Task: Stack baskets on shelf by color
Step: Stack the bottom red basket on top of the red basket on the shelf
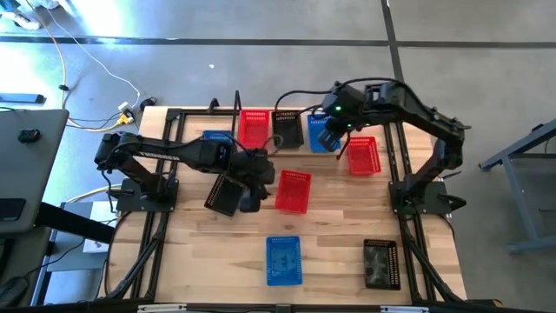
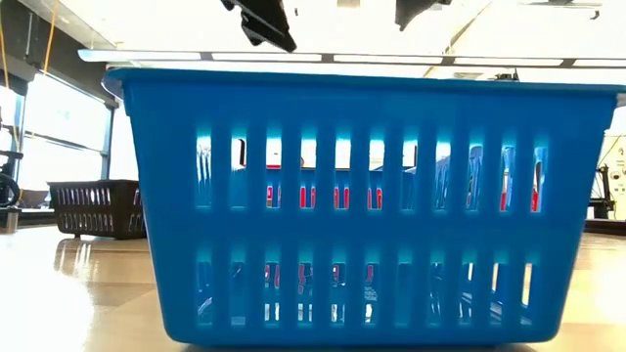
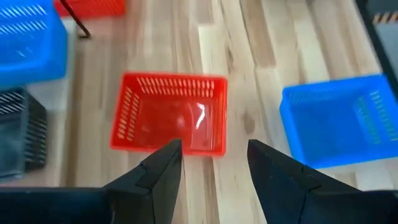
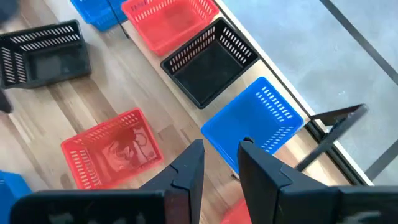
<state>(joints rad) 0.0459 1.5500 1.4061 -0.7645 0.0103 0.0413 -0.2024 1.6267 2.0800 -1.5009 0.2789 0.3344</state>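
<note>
I had the left gripper (image 3: 211, 165) hovering over the middle of the table (image 1: 339, 243), its fingers (image 3: 158, 171) spread apart and empty, with a red basket (image 3: 169, 113) lying on the wood just ahead of them and a blue basket (image 3: 339, 118) off to one side. A black basket (image 1: 224, 193) sat tilted just beside that arm. The right gripper (image 4: 219, 163) hung over the shelf (image 1: 228, 116) end at the far edge, fingers (image 4: 186, 168) parted, with a second blue basket (image 4: 255, 127) below and beyond their tips. On the shelf stood a black one (image 4: 208, 62) and a red one (image 4: 165, 22) side by side. Another red basket (image 1: 364, 156) rested near the right arm; a blue basket (image 1: 283, 259) and a black basket (image 1: 380, 263) lay by the near edge.
</note>
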